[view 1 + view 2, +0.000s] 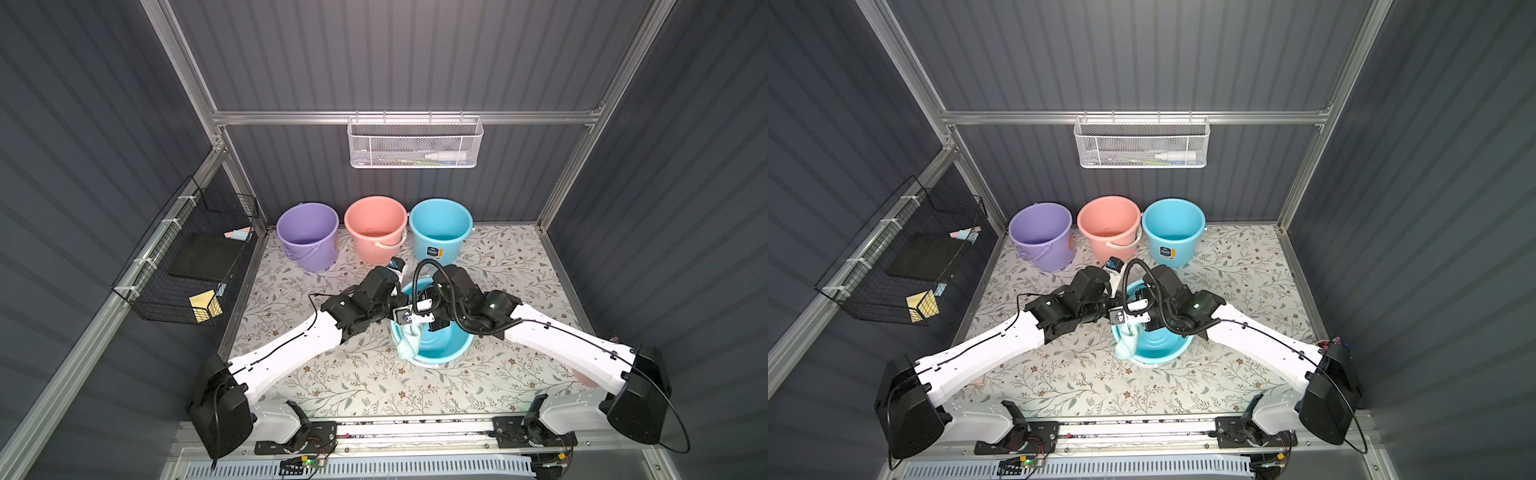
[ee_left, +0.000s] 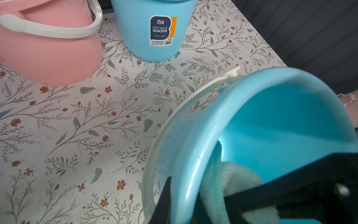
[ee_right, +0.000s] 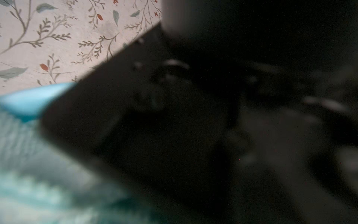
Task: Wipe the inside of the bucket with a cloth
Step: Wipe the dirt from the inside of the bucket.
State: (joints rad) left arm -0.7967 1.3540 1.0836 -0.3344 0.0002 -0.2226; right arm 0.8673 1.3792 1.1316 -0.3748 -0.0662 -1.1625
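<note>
Right arm (image 1: 465, 299) over bucket (image 1: 444, 351); cloth (image 1: 408, 345) on rim; pink bucket (image 1: 376, 226) behind.

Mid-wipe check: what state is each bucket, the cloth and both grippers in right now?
Front blue bucket: tipped, clamped at the rim.
Cloth: rumpled, partly inside that bucket, hanging over its rim.
Left gripper: shut on the front bucket's rim.
Right gripper: shut, apparently on the cloth.
Purple bucket: upright, handle down.
Pink bucket: upright, handle down.
Back blue bucket: upright.
</note>
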